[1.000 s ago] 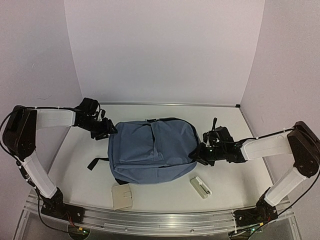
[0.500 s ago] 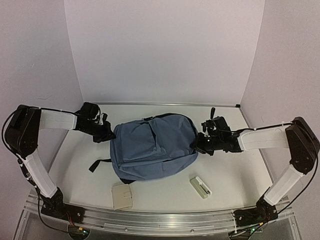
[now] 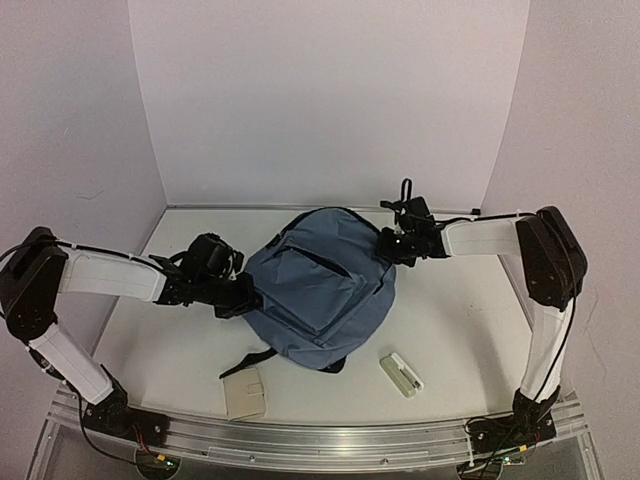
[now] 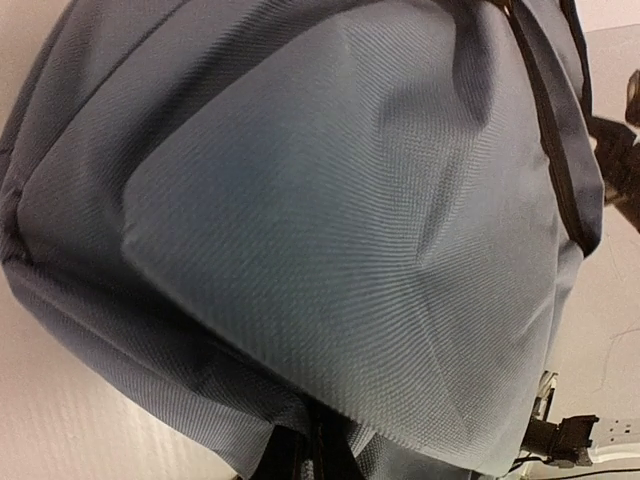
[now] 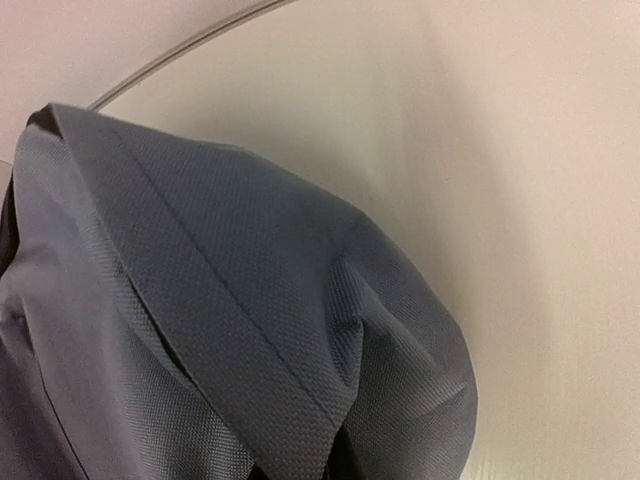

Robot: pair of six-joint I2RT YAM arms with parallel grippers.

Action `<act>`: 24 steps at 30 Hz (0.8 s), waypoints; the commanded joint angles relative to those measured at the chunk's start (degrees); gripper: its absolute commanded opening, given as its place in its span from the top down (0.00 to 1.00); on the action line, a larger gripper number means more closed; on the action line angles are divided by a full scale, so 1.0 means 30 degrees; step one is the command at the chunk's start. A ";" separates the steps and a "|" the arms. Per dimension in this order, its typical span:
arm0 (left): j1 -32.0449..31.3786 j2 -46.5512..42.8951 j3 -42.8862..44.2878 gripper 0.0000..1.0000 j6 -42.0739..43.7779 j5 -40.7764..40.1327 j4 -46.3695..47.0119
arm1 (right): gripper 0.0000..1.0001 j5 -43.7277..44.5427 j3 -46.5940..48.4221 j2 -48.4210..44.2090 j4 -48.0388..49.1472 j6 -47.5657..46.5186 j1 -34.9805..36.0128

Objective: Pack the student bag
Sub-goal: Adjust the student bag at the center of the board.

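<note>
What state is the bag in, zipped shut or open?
Open at the front pocket: the bag lies front up with a dark gap showing at that pocket. Its far side is hidden, so cannot tell there.

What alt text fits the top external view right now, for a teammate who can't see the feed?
A slate-blue student bag lies tilted in the middle of the table, pinched at its left edge by the left gripper and at its upper right edge by the right gripper. In front of it lie a flat beige item and a small white case.
</note>
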 commanded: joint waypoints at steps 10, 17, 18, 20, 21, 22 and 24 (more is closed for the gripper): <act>-0.4514 0.2086 0.1573 0.64 -0.2616 0.0727 0.5879 | 0.42 -0.1031 0.3130 -0.1492 -0.1188 -0.1950 0.0381; -0.4475 -0.1181 0.1682 0.32 -0.1062 -0.1107 0.0953 | 0.21 -0.1909 0.0047 -0.5348 -0.1521 -0.1383 0.0431; -0.4446 -0.1656 0.1771 0.27 -0.0846 -0.1373 -0.0122 | 0.20 -0.1928 -0.0510 -0.5933 -0.1529 -0.1201 0.0450; -0.4263 -0.2547 0.1994 0.21 -0.0256 -0.1577 -0.1830 | 0.18 -0.2019 -0.1690 -0.7060 -0.1530 -0.0832 0.0482; -0.4033 -0.2885 0.2164 0.19 0.0068 -0.1449 -0.2486 | 0.17 -0.2067 -0.2216 -0.7507 -0.1530 -0.0630 0.0526; -0.3663 -0.3160 0.2378 0.16 0.0463 -0.1125 -0.3068 | 0.17 -0.2135 -0.2726 -0.7930 -0.1530 -0.0400 0.0582; -0.2477 -0.3564 0.2854 0.14 0.1179 0.0051 -0.4138 | 0.17 -0.2410 -0.3785 -0.8732 -0.1493 0.0079 0.0688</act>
